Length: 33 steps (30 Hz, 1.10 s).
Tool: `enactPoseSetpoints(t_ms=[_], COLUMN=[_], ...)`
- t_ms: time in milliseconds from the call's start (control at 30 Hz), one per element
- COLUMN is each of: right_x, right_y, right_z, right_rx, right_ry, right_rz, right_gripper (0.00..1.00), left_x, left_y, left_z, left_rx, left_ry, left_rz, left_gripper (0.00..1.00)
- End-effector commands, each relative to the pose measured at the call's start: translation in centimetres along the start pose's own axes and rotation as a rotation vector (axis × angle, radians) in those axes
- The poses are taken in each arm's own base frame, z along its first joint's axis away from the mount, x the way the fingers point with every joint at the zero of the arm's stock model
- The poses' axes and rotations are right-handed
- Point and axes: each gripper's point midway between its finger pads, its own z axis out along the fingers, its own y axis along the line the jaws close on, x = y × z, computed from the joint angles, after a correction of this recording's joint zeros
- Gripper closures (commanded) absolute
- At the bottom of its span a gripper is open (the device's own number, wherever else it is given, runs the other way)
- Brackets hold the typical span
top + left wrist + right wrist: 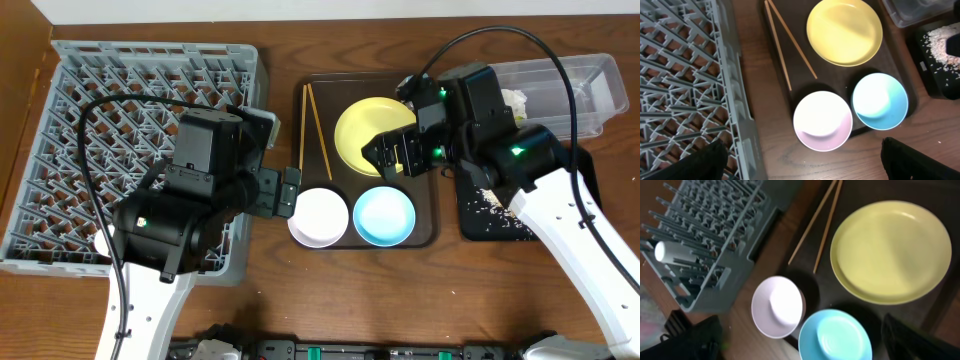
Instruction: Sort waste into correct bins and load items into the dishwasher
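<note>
wooden table (330, 40), tissue (514, 100) in clear tub (590, 90) seen only overhead

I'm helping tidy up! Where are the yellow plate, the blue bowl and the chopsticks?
yellow plate (844, 31), left wrist view, middle of its flat centre.
blue bowl (880, 100), left wrist view, inside bottom of the bowl.
chopsticks (795, 43), left wrist view, midway along the stick nearer the plate.
</note>
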Motion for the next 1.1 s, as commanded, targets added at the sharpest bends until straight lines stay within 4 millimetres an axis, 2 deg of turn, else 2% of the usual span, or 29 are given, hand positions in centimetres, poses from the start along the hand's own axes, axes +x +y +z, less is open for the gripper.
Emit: enactPoseSetpoints(t_ms=[0, 133, 233, 333, 433, 500, 600, 767, 1067], right_x=[0.0, 0.4, 0.8, -0.3, -0.9, -0.9, -0.1, 2.2, 10.8], right_y=[1.0, 0.8, 0.4, 0.6, 0.0, -1.0, -2.4, -4.3, -9.6], right_z=[-0.8, -0.8, -2.5, -5.5, -9.1, -11.8, -14.5, -15.7, -14.5], right_rx=[-0.012, -0.003, 0.016, 0.063, 0.187, 0.294, 0.4, 0.45, 0.552], right_ry=[-0.008, 0.008, 0.002, -0.089, -0.186, -0.255, -0.346, -0.544, -0.666], right_rz=[-0.004, -0.028, -0.113, -0.25, -0.337, -0.368, -0.427, -0.461, -0.406], right_gripper=[0.01, 0.01, 0.01, 0.01, 0.01, 0.01, 0.01, 0.01, 0.01], left_x=[-0.3, -0.3, -0.3, -0.3, -0.3, -0.3, -0.3, -0.3, -0.3], left_y=[0.4, 0.4, 0.4, 0.4, 0.4, 0.4, 0.4, 0.4, 0.4], left_z=[-0.2, -0.2, -0.2, -0.2, -0.2, -0.2, -0.2, -0.2, -0.2], left_rx=[-0.026, -0.026, -0.026, -0.026, -0.026, -0.026, -0.026, -0.026, -0.026], left_ry=[-0.007, -0.007, -0.006, -0.007, -0.007, -0.007, -0.007, -0.007, -0.007], left_rz=[0.021, 0.021, 0.021, 0.021, 0.021, 0.021, 0.021, 0.021, 0.021], left_gripper=[0.02, 0.02, 0.02, 0.02, 0.02, 0.02, 0.02, 0.02, 0.02])
